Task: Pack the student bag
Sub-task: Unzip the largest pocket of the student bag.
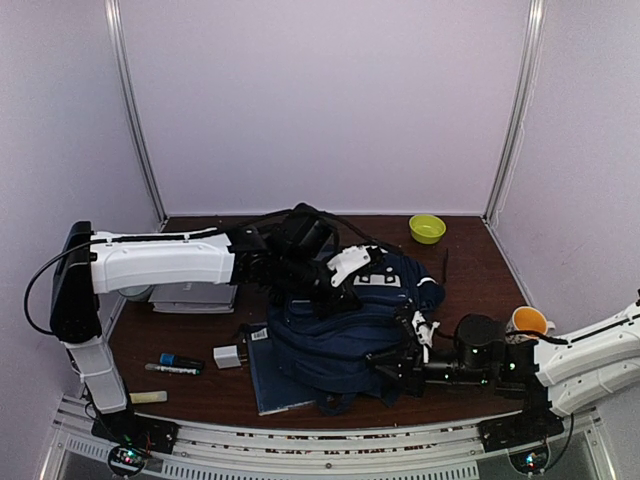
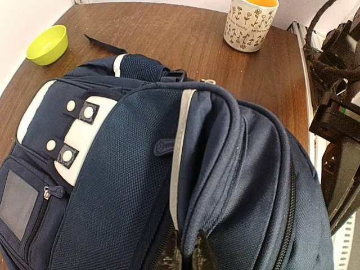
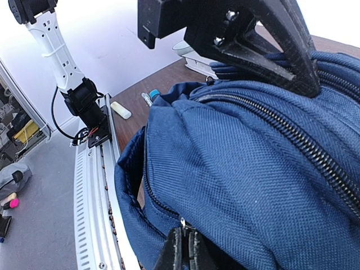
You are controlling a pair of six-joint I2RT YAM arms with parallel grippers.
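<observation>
The student bag, navy with a white buckle patch and a grey stripe, lies in the middle of the table. My left gripper reaches over its left side. In the left wrist view the left gripper is shut on a fold of the student bag's fabric beside the stripe. My right gripper sits at the bag's near right corner. Seen from the right wrist, the right gripper is shut on a small metal zipper pull low on the student bag.
A dark blue book lies partly under the bag. To its left are a white power adapter, a marker and a pale stick. A white box sits at the left, a green bowl at the back, a mug at the right.
</observation>
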